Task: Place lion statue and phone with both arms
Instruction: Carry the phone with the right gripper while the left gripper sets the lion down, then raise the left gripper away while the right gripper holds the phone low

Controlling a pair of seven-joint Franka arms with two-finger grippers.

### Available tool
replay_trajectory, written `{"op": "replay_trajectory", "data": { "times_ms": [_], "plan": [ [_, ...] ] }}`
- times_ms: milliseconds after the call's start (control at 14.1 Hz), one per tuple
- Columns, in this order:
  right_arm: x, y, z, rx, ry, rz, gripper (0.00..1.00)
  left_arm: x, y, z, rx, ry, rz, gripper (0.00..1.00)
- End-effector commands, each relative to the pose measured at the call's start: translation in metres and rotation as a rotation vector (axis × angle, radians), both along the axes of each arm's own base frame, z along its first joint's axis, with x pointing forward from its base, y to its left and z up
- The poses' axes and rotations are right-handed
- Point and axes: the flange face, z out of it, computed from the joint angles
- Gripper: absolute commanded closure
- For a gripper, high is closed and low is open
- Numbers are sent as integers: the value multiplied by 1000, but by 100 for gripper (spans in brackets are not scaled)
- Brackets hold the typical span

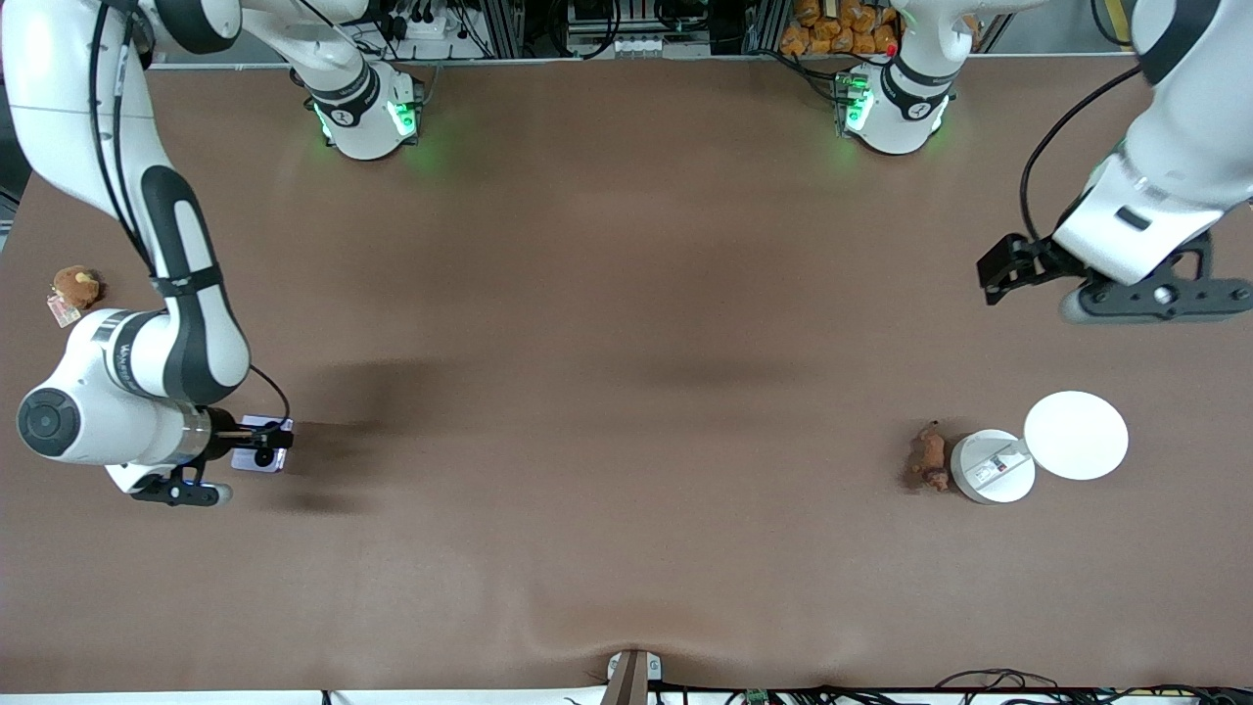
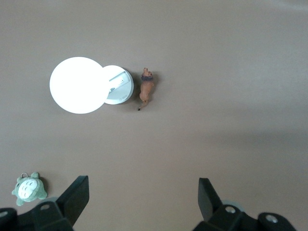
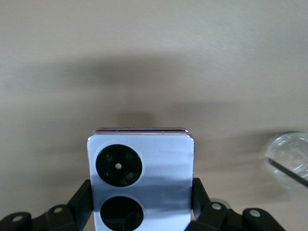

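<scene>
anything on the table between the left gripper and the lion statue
No. The left wrist view shows only bare brown table between the open left gripper and the lion statue; the white disc device sits beside the statue, not in between.

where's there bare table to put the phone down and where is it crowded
The broad brown table between the right gripper, shut on the phone, and the lion statue is bare. Crowded spots: the lion statue sits beside the white round device and white disc under the open left gripper; a brown plush sits beside the right arm's forearm.
</scene>
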Motion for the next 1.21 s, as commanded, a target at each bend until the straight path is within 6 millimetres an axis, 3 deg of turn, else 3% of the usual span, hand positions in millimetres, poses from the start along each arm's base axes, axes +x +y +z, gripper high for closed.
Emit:
{"op": "replay_trajectory", "data": {
  "times_ms": [0,284,426,995,1137],
  "plan": [
    [-1,1,-3,-2,-5,13,100,-24,29,32,-44,17,16,0],
    [-13,-7,-29,-4,-4,-2,100,-52,69,26,-84,97,58,0],
    [-20,-7,-44,-9,-25,-2,100,-52,71,26,-88,97,62,0],
    [-25,-13,-54,-8,-10,-12,100,-58,69,31,-77,96,80,0],
    [-26,-13,-55,-8,-7,-12,90,-63,61,35,-69,87,67,0]
  ]
}}
